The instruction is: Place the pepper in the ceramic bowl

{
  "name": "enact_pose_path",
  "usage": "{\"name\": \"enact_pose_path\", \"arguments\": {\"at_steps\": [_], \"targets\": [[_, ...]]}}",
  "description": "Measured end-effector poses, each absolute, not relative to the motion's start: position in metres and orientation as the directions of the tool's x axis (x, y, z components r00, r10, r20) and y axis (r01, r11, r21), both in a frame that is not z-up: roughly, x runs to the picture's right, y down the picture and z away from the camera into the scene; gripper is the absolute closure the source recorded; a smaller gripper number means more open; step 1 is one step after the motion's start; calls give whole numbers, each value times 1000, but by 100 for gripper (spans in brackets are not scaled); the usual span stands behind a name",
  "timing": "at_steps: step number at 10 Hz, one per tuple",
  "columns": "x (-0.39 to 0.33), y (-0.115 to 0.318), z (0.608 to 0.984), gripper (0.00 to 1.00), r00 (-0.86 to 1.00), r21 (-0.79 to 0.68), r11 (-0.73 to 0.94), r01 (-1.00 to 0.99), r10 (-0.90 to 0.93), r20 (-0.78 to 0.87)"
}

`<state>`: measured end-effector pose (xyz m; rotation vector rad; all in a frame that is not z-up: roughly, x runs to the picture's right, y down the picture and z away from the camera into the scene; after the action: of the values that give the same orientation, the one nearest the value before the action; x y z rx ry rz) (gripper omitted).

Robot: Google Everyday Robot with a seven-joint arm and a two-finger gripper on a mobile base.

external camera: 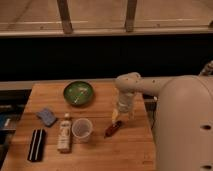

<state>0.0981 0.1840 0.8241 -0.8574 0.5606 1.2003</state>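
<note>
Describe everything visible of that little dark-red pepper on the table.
The small slender dark-red pepper lies flat on the wooden table, slanting from lower left to upper right. It sits right of the translucent plastic cup, apart from it. The robot's gripper hangs just over its upper end; whether they touch cannot be told.

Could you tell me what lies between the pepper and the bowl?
Only bare tabletop, as the camera view shows; the cup sits off that line. The gripper hovers at the pepper.
</note>
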Motion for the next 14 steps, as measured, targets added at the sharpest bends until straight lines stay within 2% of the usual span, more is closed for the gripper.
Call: {"name": "enact_pose_path", "arguments": {"at_steps": [3, 9, 10, 13, 14], "targets": [[90, 192, 822, 36, 299, -286, 113, -951, 555, -776], [69, 225, 840, 36, 339, -342, 84, -936, 485, -806], [69, 223, 839, 41, 338, -342, 84, -936, 487, -806], [73, 221, 838, 68, 334, -338, 81, -937, 488, -807], [74, 222, 838, 80, 332, -336, 81, -938, 486, -809]]}}
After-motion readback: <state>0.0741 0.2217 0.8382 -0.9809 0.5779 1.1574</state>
